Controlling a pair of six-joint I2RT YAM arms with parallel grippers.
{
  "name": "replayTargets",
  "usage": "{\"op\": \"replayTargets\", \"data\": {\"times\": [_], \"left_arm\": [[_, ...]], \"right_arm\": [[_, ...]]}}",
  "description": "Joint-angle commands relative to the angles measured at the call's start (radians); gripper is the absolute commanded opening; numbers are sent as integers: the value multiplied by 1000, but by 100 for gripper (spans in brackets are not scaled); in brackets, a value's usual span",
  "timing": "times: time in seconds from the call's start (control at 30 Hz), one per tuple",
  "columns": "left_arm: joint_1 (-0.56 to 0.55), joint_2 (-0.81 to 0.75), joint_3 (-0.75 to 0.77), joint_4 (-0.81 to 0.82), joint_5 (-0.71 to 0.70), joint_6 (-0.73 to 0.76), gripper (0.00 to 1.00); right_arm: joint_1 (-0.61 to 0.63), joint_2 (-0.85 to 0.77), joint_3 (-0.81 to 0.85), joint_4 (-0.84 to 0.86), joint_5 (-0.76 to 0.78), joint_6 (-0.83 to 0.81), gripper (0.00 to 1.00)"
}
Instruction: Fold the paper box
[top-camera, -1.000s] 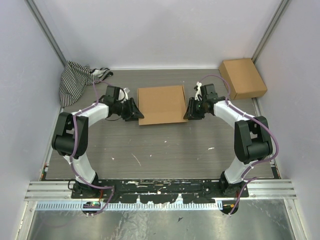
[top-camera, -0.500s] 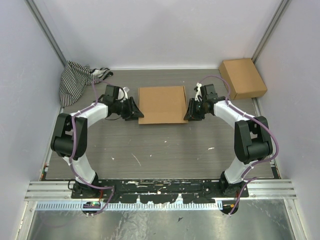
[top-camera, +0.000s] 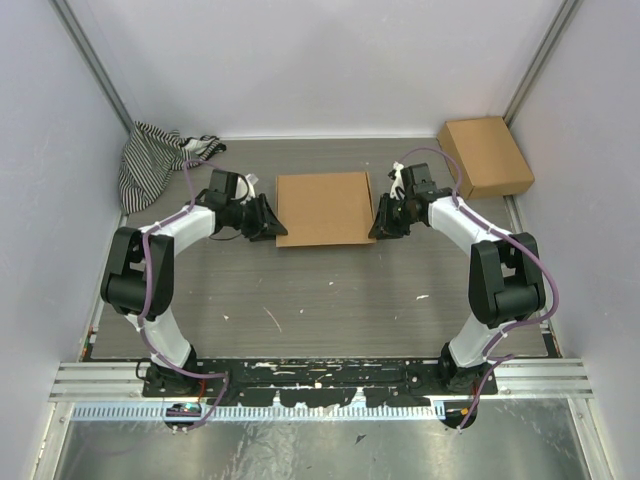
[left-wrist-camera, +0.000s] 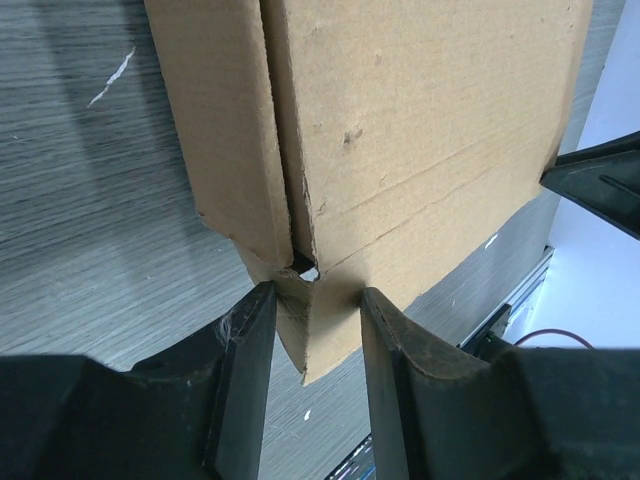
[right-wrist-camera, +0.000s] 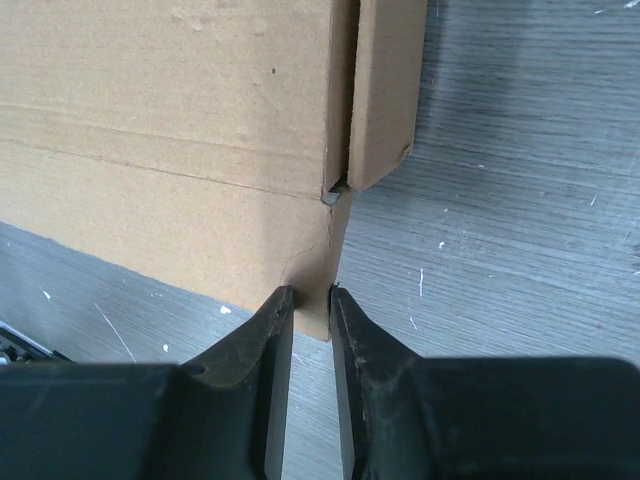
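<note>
We judge the fold to be nearly finished: the paper box (top-camera: 323, 208) already reads as a shallow, closed rectangle lying flat in the middle of the tabletop (top-camera: 300, 300), lid panel down. What we think is left is at the two near corners, where the wrist views show narrow slits and small corner tabs not yet seated flush. The left pincer (left-wrist-camera: 315, 320) is half closed, its fingers pressing both sides of the near left corner tab. The right pincer (right-wrist-camera: 311, 310) is drawn narrow, clamping the thin cardboard edge at the near right corner. We see the box's long axis running left to right between the two arms, its near long edge facing their bases, roughly square to the tabletop
</note>
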Motion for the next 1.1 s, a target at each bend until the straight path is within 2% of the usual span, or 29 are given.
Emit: {"op": "replayTargets", "data": {"times": [0.0, 0.6, 1.07], "left_arm": [[-5, -37, 32, 11, 69, -9, 45], [-5, -12, 43, 6, 63, -3, 45], [-6, 9, 41, 11, 72, -2, 45]], "right_arm": [[7, -42, 59, 5, -59, 8, 27], [8, -39, 51, -10, 61, -28, 29], [33, -2, 17, 68, 109, -31, 30]]}}
